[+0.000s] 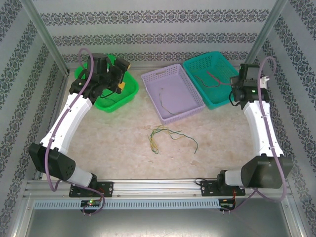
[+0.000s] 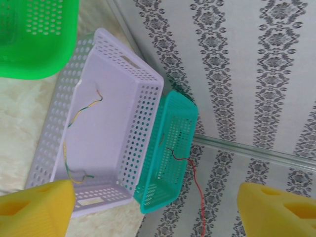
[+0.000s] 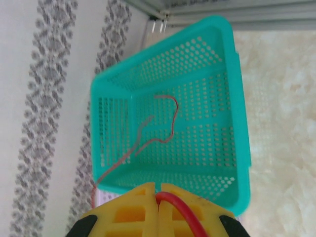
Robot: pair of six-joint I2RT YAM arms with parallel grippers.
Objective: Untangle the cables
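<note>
Where patterned walls (image 1: 148, 19) enclose it, pale mottled table (image 1: 113, 148) | loose cables (image 1: 158, 132) mid-surface

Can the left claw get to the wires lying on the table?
Probably yes. The left claw is open over the green basket. The wires lie loose on the bare table, and nothing stands between them. The arm would just need to swing over and dip down.

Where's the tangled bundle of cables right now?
In the top view, the tangled cables lie loose on the table near its centre, just in front of the lavender basket.
</note>
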